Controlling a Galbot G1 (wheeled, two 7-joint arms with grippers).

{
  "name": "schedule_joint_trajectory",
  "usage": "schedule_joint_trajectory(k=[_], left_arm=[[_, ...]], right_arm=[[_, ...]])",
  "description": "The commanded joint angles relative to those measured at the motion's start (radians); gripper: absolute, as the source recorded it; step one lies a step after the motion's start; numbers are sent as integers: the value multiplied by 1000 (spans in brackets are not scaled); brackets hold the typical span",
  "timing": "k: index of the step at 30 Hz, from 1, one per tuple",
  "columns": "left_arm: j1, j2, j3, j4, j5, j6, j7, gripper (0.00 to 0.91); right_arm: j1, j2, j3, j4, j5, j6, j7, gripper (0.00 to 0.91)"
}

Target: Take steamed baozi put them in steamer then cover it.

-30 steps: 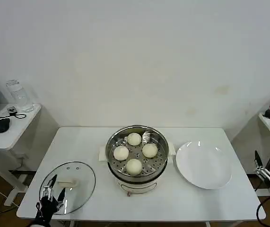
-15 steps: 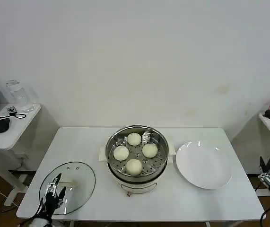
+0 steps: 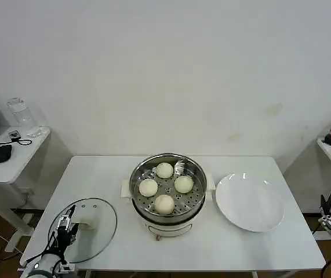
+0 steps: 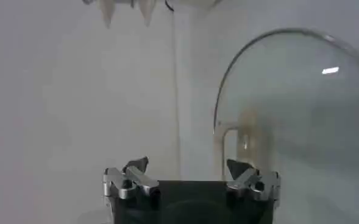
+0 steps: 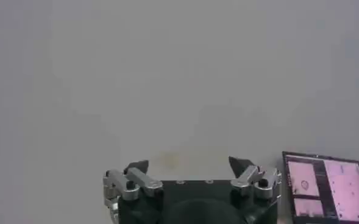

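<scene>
White worktop (image 3: 252, 246) with an empty white plate (image 3: 250, 202) at right. Left side table (image 3: 14, 156): bottle (image 3: 21, 117), mouse (image 3: 2, 153). Laptop screen (image 5: 325, 187) against the wall.

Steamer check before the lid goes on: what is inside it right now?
The steamer holds four steamed baozi on its perforated tray, lying apart. What is below the tray is hidden. The cover lies on the table by the left gripper.

Plain white wall (image 3: 171, 69), side table (image 3: 11, 156)
</scene>
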Motion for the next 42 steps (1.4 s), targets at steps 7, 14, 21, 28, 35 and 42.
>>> schedule_joint_trajectory(k=[7, 14, 21, 28, 35, 42], left_arm=[[-107, 2, 33, 86, 11, 0, 1, 0], [-116, -7, 37, 108, 13, -13, -12, 0], [-113, -20, 23, 118, 5, -39, -59, 0], [-79, -39, -11, 86, -41, -52, -162, 0], [-3, -64, -69, -37, -159, -9, -227, 0], [14, -46, -109, -226, -227, 88, -193, 0]], right_arm=[[-2, 9, 7, 5, 2, -2, 2, 907], [-5, 11, 13, 6, 4, -2, 2, 907], [-5, 11, 13, 11, 4, -4, 3, 907], [-7, 10, 12, 16, 2, -5, 5, 907], [-9, 16, -7, 25, -11, -4, 5, 907], [1, 18, -28, 32, -42, 4, 6, 907]])
